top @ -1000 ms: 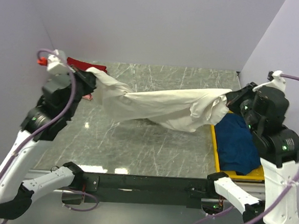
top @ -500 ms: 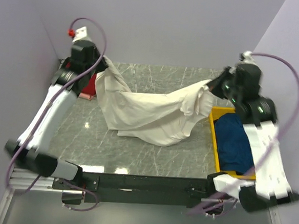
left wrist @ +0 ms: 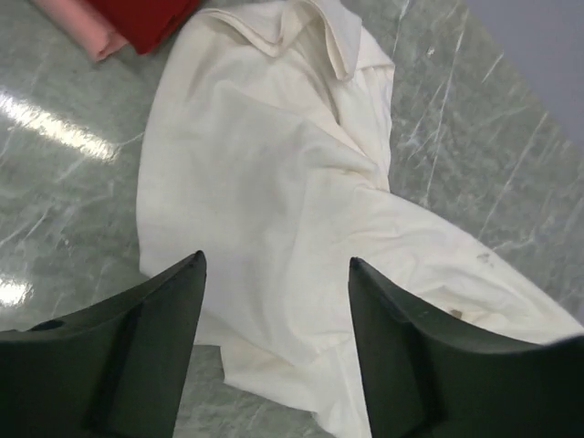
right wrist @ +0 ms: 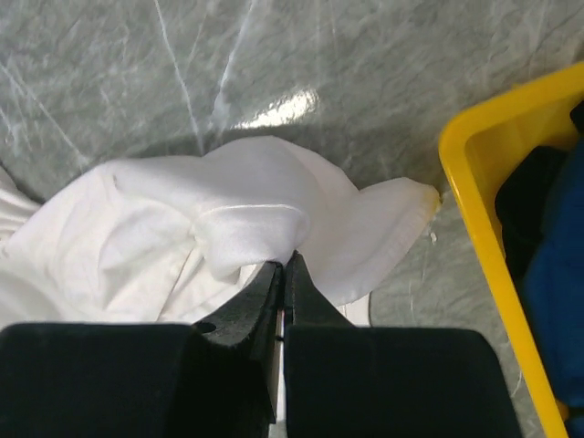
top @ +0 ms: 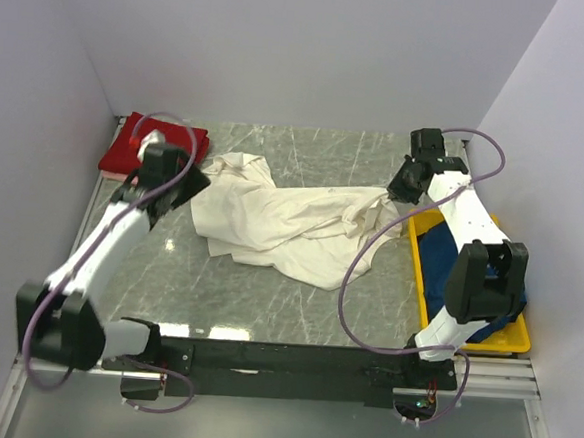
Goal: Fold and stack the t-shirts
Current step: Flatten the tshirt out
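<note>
I see 1 cream t-shirt (top: 282, 218), 1 dark red t-shirt (top: 127, 147), 1 navy t-shirt (top: 453, 275), a yellow bin (right wrist: 488, 246), and a grey white-veined table (top: 266, 297).

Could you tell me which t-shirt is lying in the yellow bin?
The navy blue t-shirt, at the right; the cream t-shirt and the dark red t-shirt lie on the table.

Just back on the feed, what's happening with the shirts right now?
The cream shirt lies crumpled and unfolded across the table. The right tool is shut on a fold at the shirt's right end, beside the yellow bin holding the navy shirt. The left tool hangs open above the collar end, gripping nothing. The red shirt sits in the far left corner with a pink one showing at its edge.
</note>
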Motion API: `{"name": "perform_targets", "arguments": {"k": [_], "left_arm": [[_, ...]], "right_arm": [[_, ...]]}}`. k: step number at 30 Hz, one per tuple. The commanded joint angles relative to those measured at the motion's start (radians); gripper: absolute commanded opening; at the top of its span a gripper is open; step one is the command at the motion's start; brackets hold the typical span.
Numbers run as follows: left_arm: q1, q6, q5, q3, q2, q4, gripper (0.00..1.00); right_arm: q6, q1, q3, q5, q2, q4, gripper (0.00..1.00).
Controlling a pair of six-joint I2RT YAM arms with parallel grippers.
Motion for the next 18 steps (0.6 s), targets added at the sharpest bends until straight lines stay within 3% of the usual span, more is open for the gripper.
{"name": "perform_targets", "arguments": {"k": [1,6,10,15,18], "left_arm": [[-0.001,-0.157,-0.103,-0.193,-0.192,0.113,0.67],[-0.004,-0.260,-0.112,-0.418,-0.295,0.134,0.58],[-0.085,-0.305,-0.112,-0.529,-0.326,0.183,0.49],[-0.166,-0.349,-0.170,-0.546,-0.265,0.197,0.47],[-0.246,-0.394,-0.279,-0.508,-0.184,0.158,0.47]], "right_arm": [[0.010,-0.016,0.022,0.044,0.005,0.074,0.00],[0.007,-0.024,0.013,0.018,0.018,0.089,0.00],[0.007,-0.022,-0.053,0.006,-0.030,0.128,0.00],[0.004,-0.024,-0.107,-0.008,-0.057,0.152,0.00],[0.000,-0.024,-0.117,-0.012,-0.070,0.155,0.00]]}}
